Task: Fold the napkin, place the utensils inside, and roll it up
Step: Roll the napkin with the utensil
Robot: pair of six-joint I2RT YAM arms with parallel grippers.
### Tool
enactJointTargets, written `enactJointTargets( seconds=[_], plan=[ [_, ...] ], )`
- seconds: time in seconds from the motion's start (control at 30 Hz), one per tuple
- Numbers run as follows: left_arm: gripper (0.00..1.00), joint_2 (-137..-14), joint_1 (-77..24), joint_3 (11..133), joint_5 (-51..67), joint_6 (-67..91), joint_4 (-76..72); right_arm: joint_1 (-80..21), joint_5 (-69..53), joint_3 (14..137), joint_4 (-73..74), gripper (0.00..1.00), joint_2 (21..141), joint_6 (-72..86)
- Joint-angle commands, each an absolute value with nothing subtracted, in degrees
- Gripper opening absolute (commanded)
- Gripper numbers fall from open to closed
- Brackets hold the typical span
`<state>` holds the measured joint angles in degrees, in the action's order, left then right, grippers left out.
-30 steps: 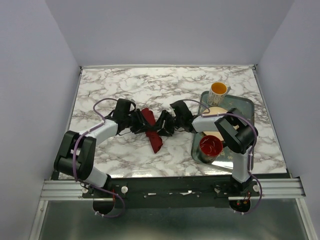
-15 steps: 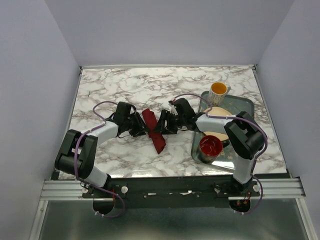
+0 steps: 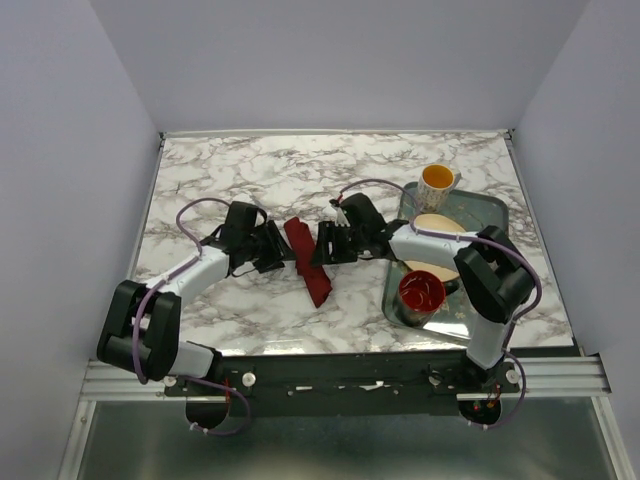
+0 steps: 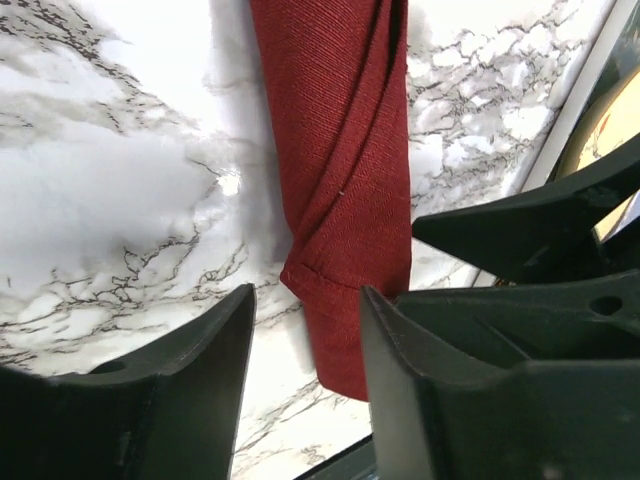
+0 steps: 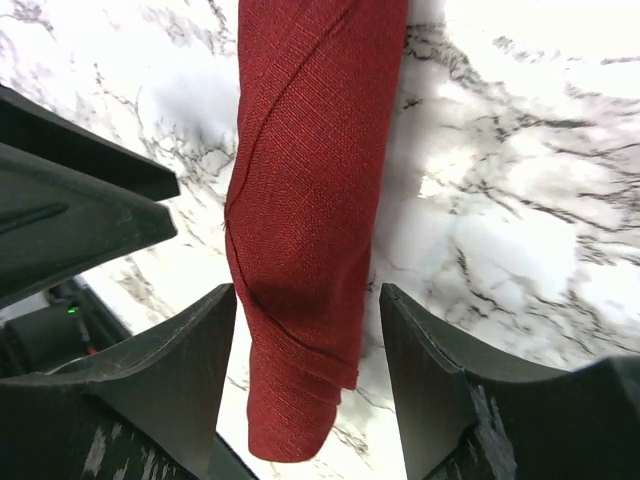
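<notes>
Two sets of jaws stand apart: left gripper [image 3: 284, 255] and right gripper [image 3: 322, 250] flank the rolled napkin [image 3: 315, 284] (maroon).

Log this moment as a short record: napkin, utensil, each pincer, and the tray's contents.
napkin: rolled into a narrow roll, lying on the marble table between the two arms
utensil: not visible in any view
left pincer: open, low beside the middle of the roll, not clamped on it
right pincer: open, straddling the roll, gap showing on one side
tray: right of the napkin; mug at its far corner, plate, mug with a red inside
</notes>
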<state>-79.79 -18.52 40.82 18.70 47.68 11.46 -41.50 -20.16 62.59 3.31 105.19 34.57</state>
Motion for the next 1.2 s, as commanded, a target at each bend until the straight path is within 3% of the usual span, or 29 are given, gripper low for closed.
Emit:
enactJointTargets(
  seconds=[0.0, 0.63, 0.87, 1.17],
  plan=[
    [0.59, -79.18, -18.9, 43.68, 20.3, 45.7, 14.76, -42.01, -13.28, 64.86, 9.05, 0.67, 101.52, 29.36],
    [0.54, -82.27, -21.27, 42.37, 18.72, 47.28, 11.26, -40.78, -14.5, 63.98, 10.2, 0.67, 97.56, 31.46],
    [0.45, -83.76, -21.27, 38.94, 20.56, 50.62, 5.37, -40.87, -16.69, 64.25, 9.76, 0.67, 98.52, 31.64],
    [0.41, -83.41, -21.18, 37.79, 18.72, 51.68, 3.95, -41.04, -21.62, 61.96, 6.6, 0.61, 101.24, 32.96]
  ],
)
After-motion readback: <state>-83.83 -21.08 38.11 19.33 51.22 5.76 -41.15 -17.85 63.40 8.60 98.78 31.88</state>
